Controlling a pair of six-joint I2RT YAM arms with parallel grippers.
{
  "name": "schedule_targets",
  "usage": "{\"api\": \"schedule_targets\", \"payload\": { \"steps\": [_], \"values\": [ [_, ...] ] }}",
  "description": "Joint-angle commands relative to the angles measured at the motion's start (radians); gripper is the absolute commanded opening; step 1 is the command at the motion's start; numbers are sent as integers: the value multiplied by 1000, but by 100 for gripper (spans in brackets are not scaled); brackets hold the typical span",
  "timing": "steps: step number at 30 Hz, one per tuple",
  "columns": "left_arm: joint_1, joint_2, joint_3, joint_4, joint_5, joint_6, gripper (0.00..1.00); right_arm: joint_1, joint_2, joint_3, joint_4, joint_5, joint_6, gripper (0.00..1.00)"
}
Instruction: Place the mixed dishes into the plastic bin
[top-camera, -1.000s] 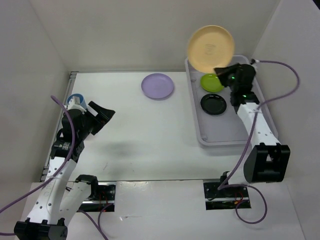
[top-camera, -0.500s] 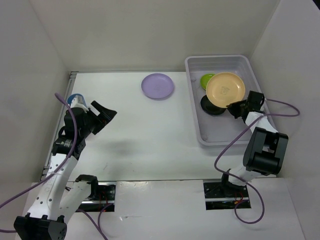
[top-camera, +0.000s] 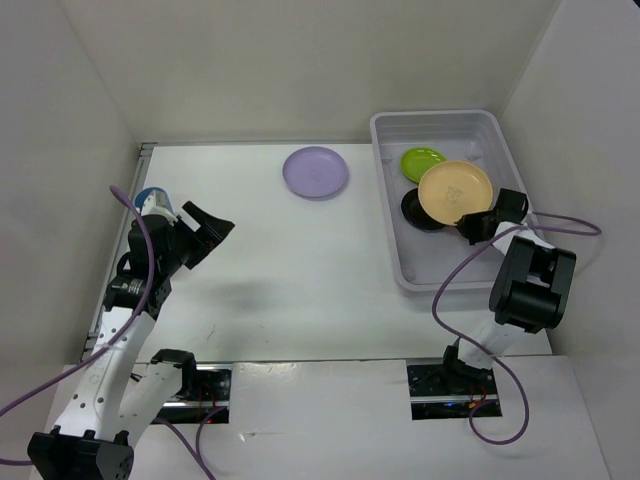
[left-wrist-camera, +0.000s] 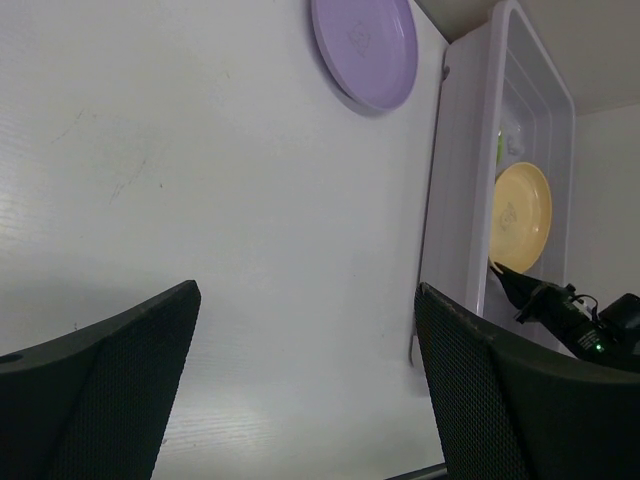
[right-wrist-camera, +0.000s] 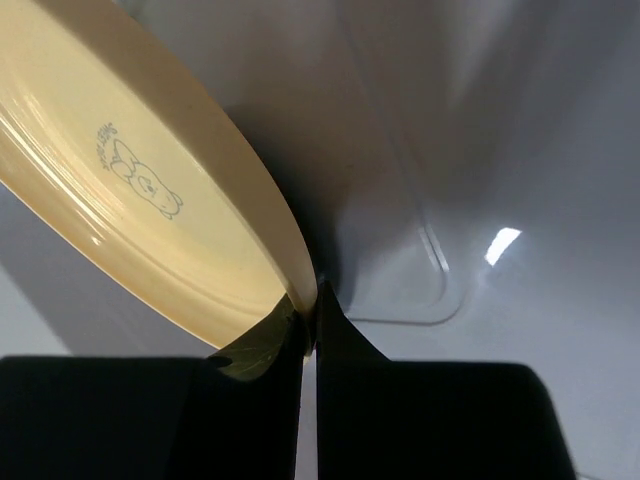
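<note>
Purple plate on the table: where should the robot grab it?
Pinch the rim of the round lavender plastic plate, coming down from above, one jaw inside the edge and one outside. It lies flat on the white table and looks too wide to span, so the thin rim is probably the only hold.

**Top view**
- Black plate (top-camera: 416, 213): mostly covered by pale orange plate (top-camera: 455, 190); only a crescent shows.
- Blue cup (top-camera: 148, 196): lower part hidden behind L arm; only rim visible.
- R hand (top-camera: 478, 224): fingertips too small to resolve at plate rim.

**L wrist view**
- Lavender plate (left-wrist-camera: 365, 50): cut off by top edge.
- L hand fingers (left-wrist-camera: 100, 400): cut off by btm edge.
- Lime green plate (left-wrist-camera: 498, 150): only a sliver shows, rest behind bin (left-wrist-camera: 440, 200) wall.
- Pale orange plate: near side masked by same wall.

**R wrist view**
- Pale orange plate: cut off by left and top edges.
- Bin floor: out of focus.
- Print (right-wrist-camera: 140, 175) on plate: too small to read.
</note>
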Motion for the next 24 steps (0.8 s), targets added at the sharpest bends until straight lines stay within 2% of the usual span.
{"api": "schedule_targets", "payload": {
  "steps": [1, 6, 9, 10, 12, 13, 16, 17, 20, 23, 24],
  "values": [
    [-3, -2, 40, 39, 14, 18, 94, -11, 53, 41, 52, -18, 29, 1],
    [-3, -2, 40, 39, 14, 18, 95, 40, 98, 78, 41, -18, 2, 1],
    [-3, -2, 40, 39, 14, 8, 95, 68, 107, 78, 50, -18, 2, 22],
    [-3, -2, 40, 39, 14, 8, 95, 68, 98, 78, 50, -29, 2, 34],
    [-3, -2, 40, 39, 14, 8, 95, 77, 60, 78, 50, -29, -7, 47],
    [-3, -2, 40, 39, 14, 8, 95, 77, 43, 78, 50, -29, -7, 59],
    [-3, -2, 40, 39, 14, 8, 95, 77, -34, 100, 9, -29, -30, 76],
    [-3, -2, 40, 39, 14, 8, 95, 89, -57, 109, -6, -14, -30, 85],
    [-3, -2, 40, 39, 14, 8, 95, 164, -153, 185, -71, 61, -70, 91],
    [-3, -11, 40, 39, 14, 8, 95, 343, -207, 292, -103, 139, -119, 91],
    [-3, -11, 40, 39, 14, 8, 95, 459, -197, 325, -103, 140, -129, 91]
  ]
}}
